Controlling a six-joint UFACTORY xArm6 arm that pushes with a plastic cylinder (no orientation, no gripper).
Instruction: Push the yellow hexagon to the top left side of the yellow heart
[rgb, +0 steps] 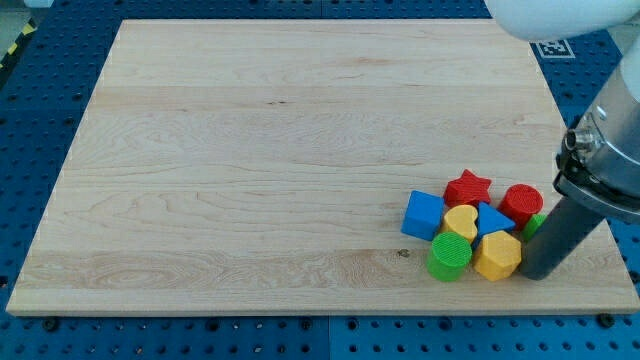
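Observation:
The yellow hexagon (497, 255) lies near the board's bottom right corner. The yellow heart (461, 220) sits just up and to the left of it, touching it. My tip (537, 274) rests on the board right beside the hexagon, on its right, touching or nearly touching it. The dark rod rises from there toward the view's upper right.
A cluster surrounds them: blue cube (423, 215), red star (467, 188), blue triangle (493, 219), red cylinder (521, 204), green cylinder (450, 257), and a green block (538, 223) partly hidden behind the rod. The board's right edge (600, 225) is close.

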